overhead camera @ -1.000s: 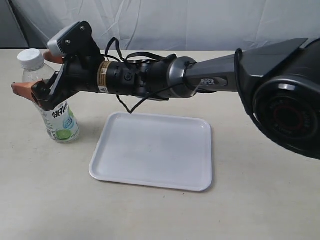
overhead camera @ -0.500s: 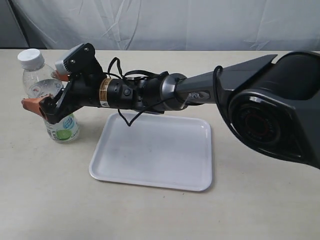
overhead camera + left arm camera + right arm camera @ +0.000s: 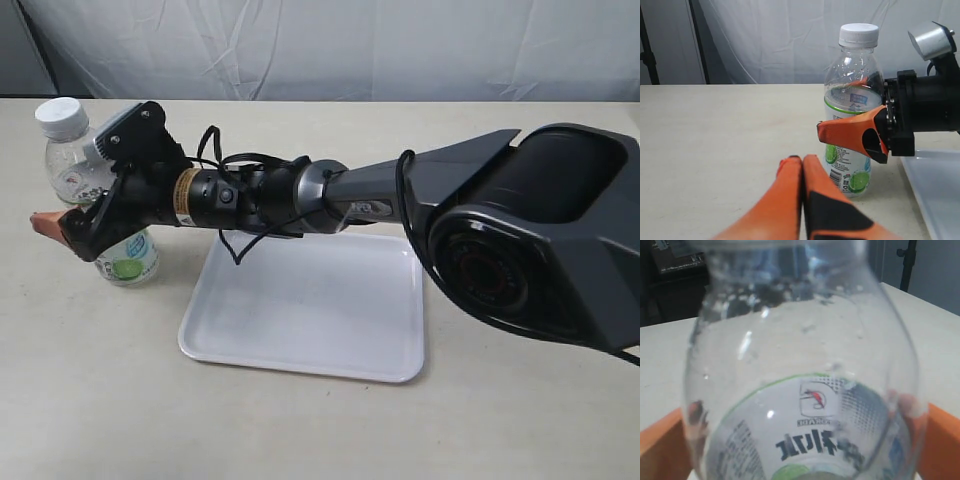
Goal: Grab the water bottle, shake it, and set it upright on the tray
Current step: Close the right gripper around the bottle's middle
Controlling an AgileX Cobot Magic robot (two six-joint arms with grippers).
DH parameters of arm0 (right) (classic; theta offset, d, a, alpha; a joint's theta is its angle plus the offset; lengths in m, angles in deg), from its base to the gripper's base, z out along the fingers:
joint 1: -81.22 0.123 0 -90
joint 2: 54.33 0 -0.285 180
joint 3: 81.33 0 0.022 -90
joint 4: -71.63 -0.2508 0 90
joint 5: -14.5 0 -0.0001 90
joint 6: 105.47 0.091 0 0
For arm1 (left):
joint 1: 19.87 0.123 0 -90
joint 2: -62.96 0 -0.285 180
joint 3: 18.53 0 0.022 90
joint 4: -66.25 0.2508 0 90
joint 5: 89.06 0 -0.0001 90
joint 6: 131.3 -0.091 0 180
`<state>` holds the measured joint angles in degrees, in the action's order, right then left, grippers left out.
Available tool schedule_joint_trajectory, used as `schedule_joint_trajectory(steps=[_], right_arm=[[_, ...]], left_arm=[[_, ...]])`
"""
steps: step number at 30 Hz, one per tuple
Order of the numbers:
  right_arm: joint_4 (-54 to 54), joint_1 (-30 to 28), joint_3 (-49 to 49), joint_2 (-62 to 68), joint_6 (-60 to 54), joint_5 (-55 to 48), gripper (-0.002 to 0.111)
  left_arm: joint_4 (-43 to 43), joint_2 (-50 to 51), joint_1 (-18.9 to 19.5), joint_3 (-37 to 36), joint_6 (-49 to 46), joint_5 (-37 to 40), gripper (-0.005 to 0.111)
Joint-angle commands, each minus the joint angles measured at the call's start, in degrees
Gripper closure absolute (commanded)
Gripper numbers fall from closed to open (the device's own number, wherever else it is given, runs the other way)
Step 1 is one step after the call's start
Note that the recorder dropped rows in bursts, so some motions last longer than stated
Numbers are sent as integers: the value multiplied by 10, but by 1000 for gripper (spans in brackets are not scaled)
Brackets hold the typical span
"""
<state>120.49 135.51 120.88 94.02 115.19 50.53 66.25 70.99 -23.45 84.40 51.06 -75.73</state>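
Observation:
The water bottle (image 3: 66, 165) stands upright on the table left of the tray (image 3: 310, 310), white cap on top. My right gripper (image 3: 72, 200) has reached across from the right and is open, one orange finger on each side of the bottle's body. In the right wrist view the bottle (image 3: 805, 365) fills the picture, with orange fingers (image 3: 660, 445) close at both edges. The left wrist view shows the bottle (image 3: 852, 65), the right gripper (image 3: 842, 105) around it, and my left gripper (image 3: 802, 159) shut and empty, held well above the table.
The white tray (image 3: 935, 185) lies flat, with nothing on it, just right of the bottle. The right arm (image 3: 350, 195) and its cables stretch over the tray's far edge. White cloth hangs behind the beige table (image 3: 100, 400).
The right gripper has dropped lower and pushed further left, so the bottle now sits deeper between its fingers. The bottle has stayed in place on the table.

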Motion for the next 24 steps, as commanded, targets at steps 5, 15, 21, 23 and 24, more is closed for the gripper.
schedule_joint_trajectory(steps=[5, 15, 21, 23, 24], right_arm=[[-10, 1, 3, -1, -1, 3, 4], [-42, 1, 3, -1, 0, -7, 4], [-59, 1, 3, -1, 0, -25, 4], [-59, 1, 3, -1, 0, -29, 11], [-59, 1, 3, -1, 0, -29, 21]], left_arm=[[0, -2, 0, -1, 1, -1, 106], [0, -2, 0, -1, 1, -1, 106], [0, -2, 0, -1, 1, -1, 106], [0, -2, 0, -1, 1, -1, 106], [0, -2, 0, -1, 1, -1, 106]])
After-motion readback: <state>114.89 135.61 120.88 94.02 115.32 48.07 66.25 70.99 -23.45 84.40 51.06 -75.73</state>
